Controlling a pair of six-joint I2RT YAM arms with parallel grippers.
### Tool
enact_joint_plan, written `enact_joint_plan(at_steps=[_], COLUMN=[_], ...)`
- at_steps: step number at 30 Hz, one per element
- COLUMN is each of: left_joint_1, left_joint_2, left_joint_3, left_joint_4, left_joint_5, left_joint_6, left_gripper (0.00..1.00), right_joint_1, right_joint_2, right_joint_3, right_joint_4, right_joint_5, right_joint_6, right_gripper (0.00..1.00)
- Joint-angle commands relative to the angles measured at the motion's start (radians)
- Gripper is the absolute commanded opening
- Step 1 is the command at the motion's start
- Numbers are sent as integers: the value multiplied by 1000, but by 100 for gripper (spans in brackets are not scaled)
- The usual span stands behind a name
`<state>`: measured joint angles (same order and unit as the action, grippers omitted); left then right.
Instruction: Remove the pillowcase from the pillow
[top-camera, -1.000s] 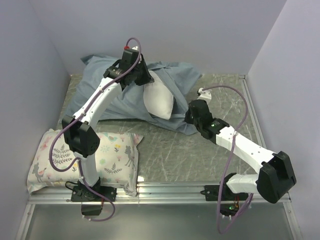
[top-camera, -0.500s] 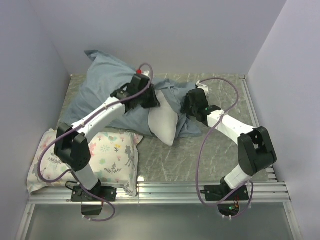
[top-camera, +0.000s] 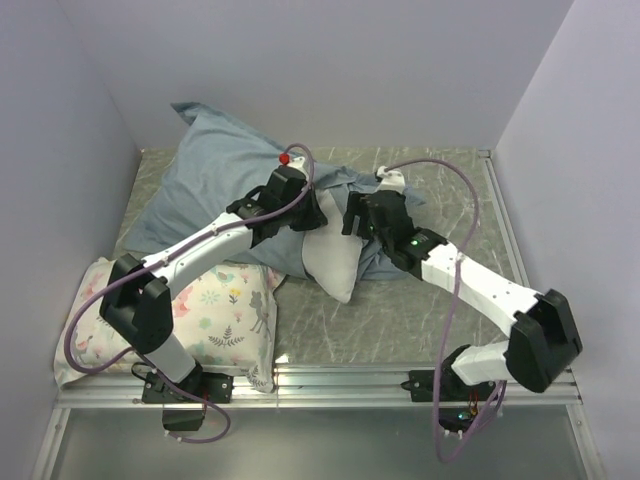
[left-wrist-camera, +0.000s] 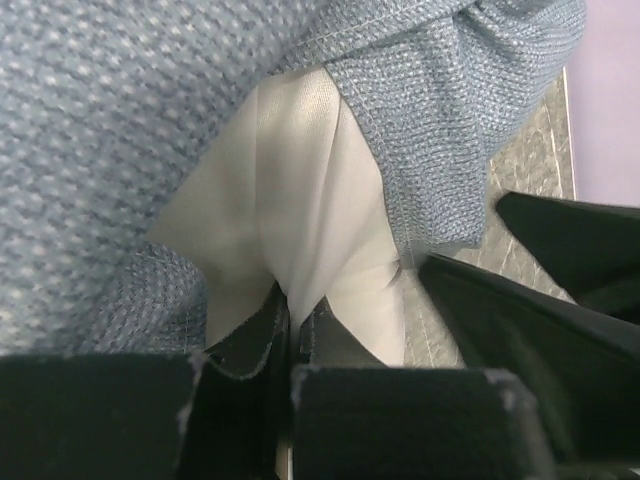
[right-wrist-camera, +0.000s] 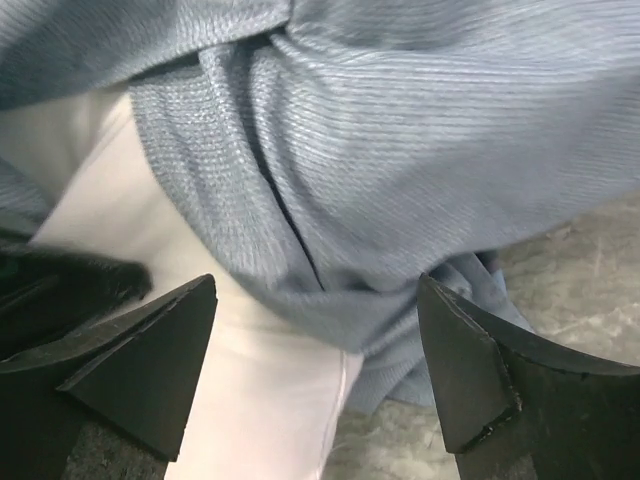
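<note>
Left gripper, pinched shut on the pillow, could drag the pillowcase along unless the wide-open, empty right gripper clamps the blue hem.

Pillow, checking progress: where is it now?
Centre of the top view: the pillow pokes from the pillowcase, pinched by the left gripper, with the open right gripper beside it.

Colours and patterns, textiles and tabletop.
Pillowcase: slate-blue, fine woven texture, plain. Pillow: plain white. Printed cushion: white ground with green leaves, pink and yellow flowers, what look like grey-brown deer. Table: grey-green, pale marbled veining.
</note>
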<state>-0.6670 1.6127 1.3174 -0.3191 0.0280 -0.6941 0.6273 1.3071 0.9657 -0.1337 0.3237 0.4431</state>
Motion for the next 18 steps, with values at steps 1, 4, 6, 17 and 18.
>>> enact_joint_plan(at_steps=[1, 4, 6, 17, 18], left_joint_1=[-28, -34, -37, -39, -40], left_joint_2=[-46, -77, -91, -295, -304], left_joint_3=[-4, -9, -18, -188, -201], left_joint_4=[-6, -23, -37, -54, -58], left_joint_5=[18, 10, 4, 16, 19], left_joint_6=[1, 7, 10, -19, -19], left_gripper=[0, 0, 0, 0, 0], right_joint_1=[14, 2, -20, -319, -343], right_joint_2=[82, 196, 224, 343, 359], right_joint_3=[71, 155, 212, 387, 399], right_joint_4=[10, -43, -88, -104, -96], right_joint_5=[89, 177, 224, 43, -24], right_joint_6=[-32, -44, -37, -10, -4], right_gripper=[88, 77, 51, 11, 11])
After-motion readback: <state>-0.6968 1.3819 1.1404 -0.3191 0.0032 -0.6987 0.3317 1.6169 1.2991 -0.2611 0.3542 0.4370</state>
